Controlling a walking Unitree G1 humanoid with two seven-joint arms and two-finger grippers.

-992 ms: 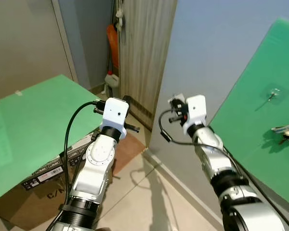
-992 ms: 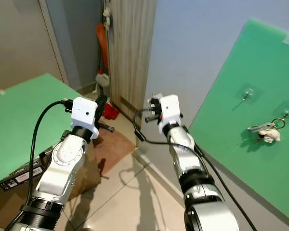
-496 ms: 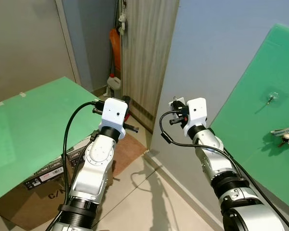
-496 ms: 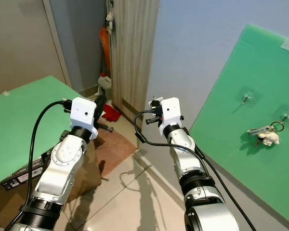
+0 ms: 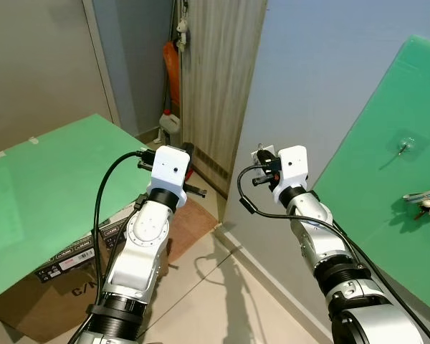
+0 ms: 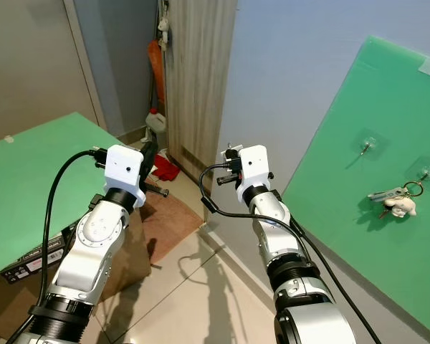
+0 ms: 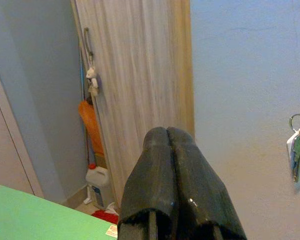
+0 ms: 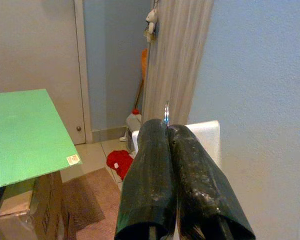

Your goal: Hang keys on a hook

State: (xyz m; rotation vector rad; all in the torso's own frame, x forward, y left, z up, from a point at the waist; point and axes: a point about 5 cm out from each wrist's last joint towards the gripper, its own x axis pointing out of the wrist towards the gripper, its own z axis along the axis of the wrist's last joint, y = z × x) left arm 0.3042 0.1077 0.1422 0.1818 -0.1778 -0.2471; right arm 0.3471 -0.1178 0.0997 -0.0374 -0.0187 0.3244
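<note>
At the tip of your right gripper [image 8: 167, 129], raised in front of the blue-grey wall [image 6: 294, 64], sits the small bunch of silver keys on a metal ring with a white tag [image 7: 298, 152]. The two black fingers are pressed together, pinching it. A sliver of the ring pokes up above them, and the white tag sits just behind.

Off to your right, a second bunch of keys with a pale plush charm [image 6: 394, 199] already hangs from a clear stick-on hook [image 6: 424, 172] on the big green board leaning on the wall [image 6: 358, 107]. Just beside it is another clear stick-on hook [image 6: 368, 145], bare. Both hooks are well apart from the bunch you're holding.

Your left gripper [image 7: 168, 137] is up at about the same height, to the left of the right one. Its fingers are closed flat against each other with nothing between them.

Beyond both arms stands a pale wooden slatted door panel [image 5: 222, 79]. In the corner next to it you've got an orange object [image 5: 170, 68], a white plastic jug [image 6: 155, 120] and a red cloth [image 6: 163, 167] on the tiled floor [image 6: 193, 287]. On your left, a green sheet [image 5: 50, 186] lies over a brown cardboard box [image 5: 43, 301], with a brown mat [image 6: 168, 218] between the box and the wall.
</note>
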